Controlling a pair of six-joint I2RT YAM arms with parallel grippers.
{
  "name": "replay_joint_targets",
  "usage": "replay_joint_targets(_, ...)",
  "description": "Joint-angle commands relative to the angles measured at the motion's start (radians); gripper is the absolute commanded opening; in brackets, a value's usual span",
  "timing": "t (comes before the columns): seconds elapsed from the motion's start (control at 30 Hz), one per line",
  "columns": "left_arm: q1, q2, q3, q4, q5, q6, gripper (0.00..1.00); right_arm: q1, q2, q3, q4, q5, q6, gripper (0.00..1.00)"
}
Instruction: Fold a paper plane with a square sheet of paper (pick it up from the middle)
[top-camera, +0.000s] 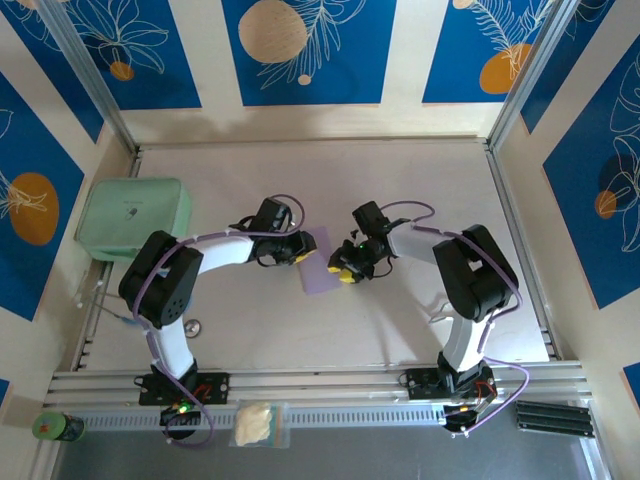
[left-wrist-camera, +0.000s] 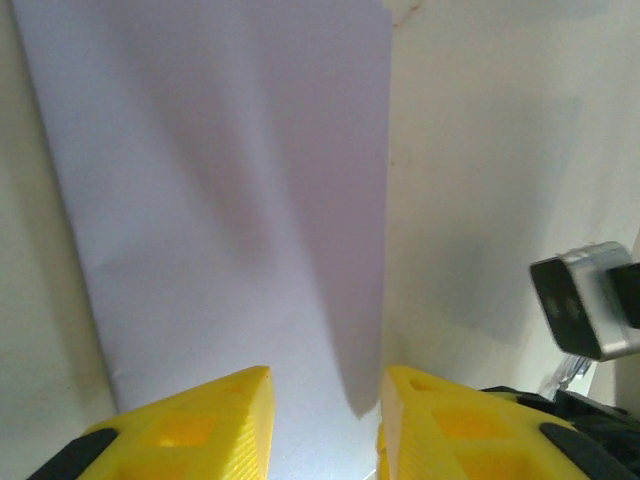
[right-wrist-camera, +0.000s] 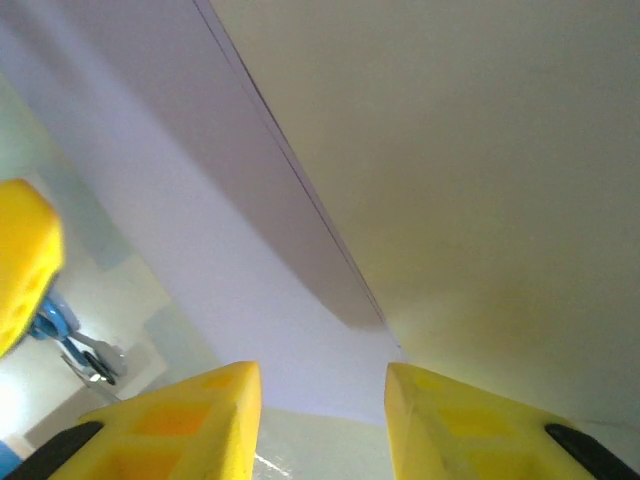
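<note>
The pale lilac square sheet of paper (top-camera: 317, 262) lies on the table between my two grippers, looking narrow, with one long side raised as a shaded flap (left-wrist-camera: 360, 230). My left gripper (top-camera: 297, 253) is at its left edge, open, its yellow fingers (left-wrist-camera: 190, 425) low over the sheet (left-wrist-camera: 220, 190). At the sheet's right edge is my right gripper (top-camera: 346, 271), also open; in the right wrist view the paper (right-wrist-camera: 190, 230) runs between and beyond its fingers (right-wrist-camera: 190, 420). Nothing is clamped by either gripper (left-wrist-camera: 325, 420) (right-wrist-camera: 322, 420).
A mint-green rounded box (top-camera: 133, 217) sits at the table's left edge. A small round piece (top-camera: 192, 325) lies near the left arm's base. A green can (top-camera: 57, 427) and a white packet (top-camera: 256, 424) rest on the front rail. Metal frame rails (top-camera: 515, 230) border the table.
</note>
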Motion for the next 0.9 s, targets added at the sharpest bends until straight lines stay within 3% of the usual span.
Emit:
replay_joint_targets(0.0,-0.013,-0.031,-0.024,-0.001,-0.035,-0.030,0.35,-0.026,-0.052,-0.016,0.041,-0.052,0.029,0.38)
replay_joint_targets(0.23,-0.012,0.035,0.016,-0.040,-0.030,0.009,0.31,-0.045,-0.075,-0.057,0.051,-0.043,0.000,0.38)
replay_joint_targets(0.47,-0.010,0.089,0.059,-0.109,-0.035,0.078,0.27,-0.052,-0.097,-0.081,0.008,-0.007,-0.070,0.46)
replay_joint_targets(0.87,-0.006,0.114,0.036,-0.113,-0.049,0.081,0.26,-0.004,-0.082,-0.078,-0.038,0.009,-0.146,0.46)
